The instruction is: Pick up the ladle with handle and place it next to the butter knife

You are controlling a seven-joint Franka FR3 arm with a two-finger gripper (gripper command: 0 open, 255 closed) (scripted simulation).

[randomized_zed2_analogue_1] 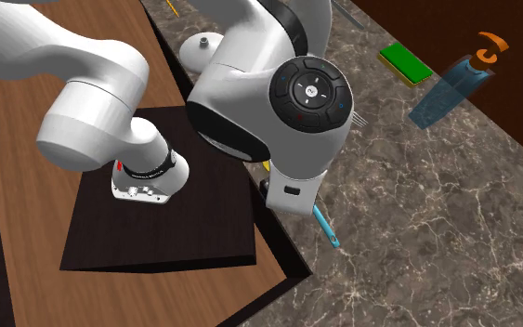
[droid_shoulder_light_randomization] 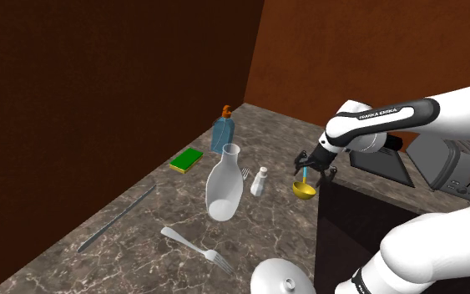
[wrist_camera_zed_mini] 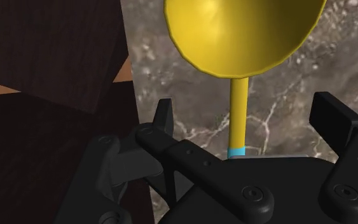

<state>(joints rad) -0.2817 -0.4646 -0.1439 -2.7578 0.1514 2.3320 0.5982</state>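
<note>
Spread wide at the claw (wrist_camera_zed_mini: 247,116), one black finger (wrist_camera_zed_mini: 164,121) to each side of the ladle (wrist_camera_zed_mini: 244,38) and clear of its thin yellow stem on both sides, so gripping nothing. Straddling that stem near the join of yellow stem and blue grip, with the round yellow bowl out beyond the fingertips, hollow side facing the camera. Lying, by the look of it, on the marble counter (wrist_camera_zed_mini: 292,121); hard to tell whether lifted off it at all. In the shoulder view, pointing down over the ladle (droid_shoulder_light_randomization: 304,189) with the claw (droid_shoulder_light_randomization: 315,165), wrist bent sharply at the end of the white arm (droid_shoulder_light_randomization: 458,108), reaching in almost level from three o'clock above the dark stand (droid_shoulder_light_randomization: 350,225). In the second exterior view, looking down on the bulky arm (randomized_zed2_analogue_1: 241,111), with just the blue grip of the ladle (randomized_zed2_analogue_1: 326,228) poking out at five o'clock from beneath it, over the counter (randomized_zed2_analogue_1: 417,251) beside the stand (randomized_zed2_analogue_1: 157,214). Outward from the ladle in the shoulder view: at nine o'clock, near, a small white shaker (droid_shoulder_light_randomization: 260,180), then a clear glass carafe (droid_shoulder_light_randomization: 224,185); farther out at nine o'clock, well apart, the butter knife (droid_shoulder_light_randomization: 116,219), long and grey, lying slantwise; at eight o'clock a fork (droid_shoulder_light_randomization: 198,249); at ten o'clock a blue pump bottle (droid_shoulder_light_randomization: 224,129); between nine and ten a green sponge (droid_shoulder_light_randomization: 187,159); at six o'clock a white lid (droid_shoulder_light_randomization: 281,277); at three o'clock, behind the arm, a grey toaster (droid_shoulder_light_randomization: 462,167).
</note>
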